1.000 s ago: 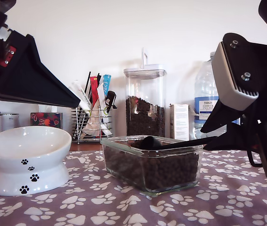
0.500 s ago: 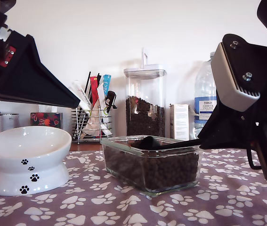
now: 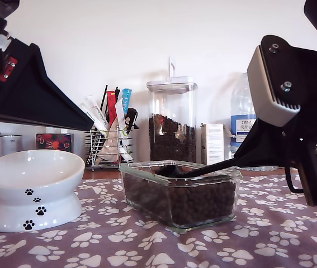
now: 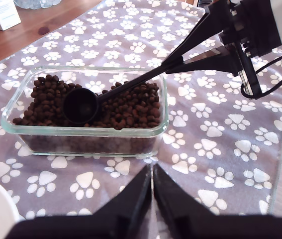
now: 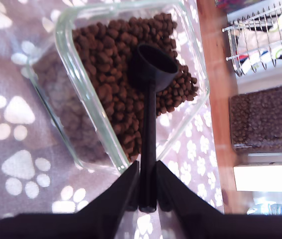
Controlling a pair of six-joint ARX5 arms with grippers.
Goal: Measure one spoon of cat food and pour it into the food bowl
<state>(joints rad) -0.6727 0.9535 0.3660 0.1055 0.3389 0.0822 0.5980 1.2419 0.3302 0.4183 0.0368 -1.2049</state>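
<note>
Currently, my second gripper (image 5: 147, 196) clamps the end of the spoon's (image 5: 150, 84) long handle between its fingers; in the exterior view this arm stands at the right. The spoon's round cup rests mouth-up on the cat food (image 4: 126, 107), with no pellets visible inside it. The cat food fills a clear glass dish (image 3: 179, 192) at the middle of the exterior view, on a purple paw-print cloth (image 3: 259, 234). My first gripper (image 4: 152, 186) hangs above the cloth near the dish, its fingers pressed together and holding nothing. The food bowl (image 3: 31, 190) stands at the exterior view's left, apart from the dish. Behind the dish stand a tall canister (image 3: 172, 120) of pellets, a wire rack (image 3: 109, 146) and a water bottle (image 3: 242, 120).
</note>
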